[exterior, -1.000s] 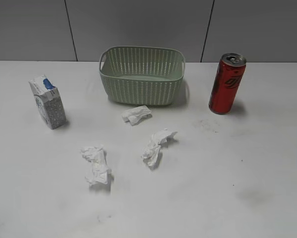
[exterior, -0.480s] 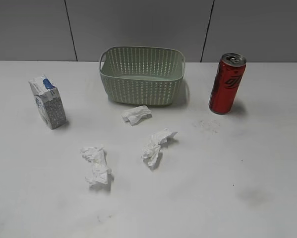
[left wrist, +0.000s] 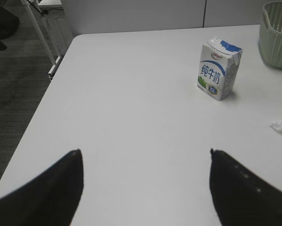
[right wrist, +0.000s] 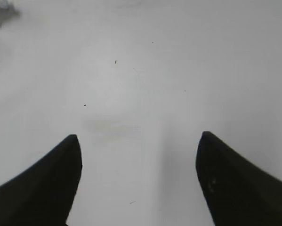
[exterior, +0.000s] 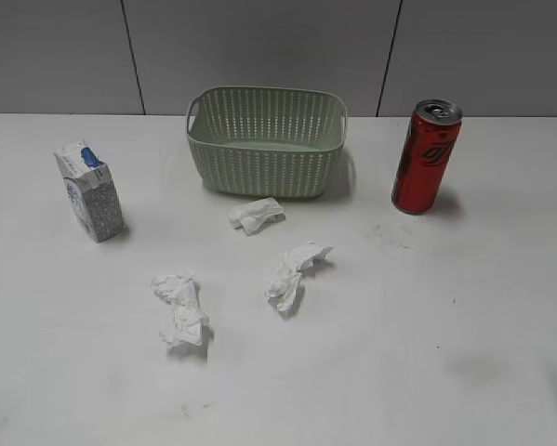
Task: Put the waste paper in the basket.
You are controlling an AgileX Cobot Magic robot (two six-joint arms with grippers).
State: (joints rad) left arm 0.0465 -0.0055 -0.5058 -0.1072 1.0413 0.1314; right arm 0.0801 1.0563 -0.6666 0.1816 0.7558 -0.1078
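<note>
Change: I note a dark edge, most likely the right arm, entering at the right border of the exterior view, to the right of the basket (exterior: 266, 141); it is absent half a second earlier.
Meaning: I judge that the approach is only starting. No wad has been touched.
Waste paper: All three wads lie on the counter (exterior: 464, 307), outside the basket. The nearest wad (exterior: 255, 215) sits just in front of the basket. The middle wad (exterior: 294, 274) lies farther forward, and the left wad (exterior: 181, 311) farther forward and left.
Basket: Upright, far side of the counter; no wad shows inside it.
Left pincer (left wrist: 145, 155): Jaws spread wide, nothing between them.
Right pincer (right wrist: 138, 141): Jaws spread wide over bare counter, holding nothing.
Left wrist view: I see the carton (left wrist: 218, 68) left of the basket and the counter's left edge.
Exterior view only: I see the red can (exterior: 426, 157) right of the basket; the right wrist view shows no object.
</note>
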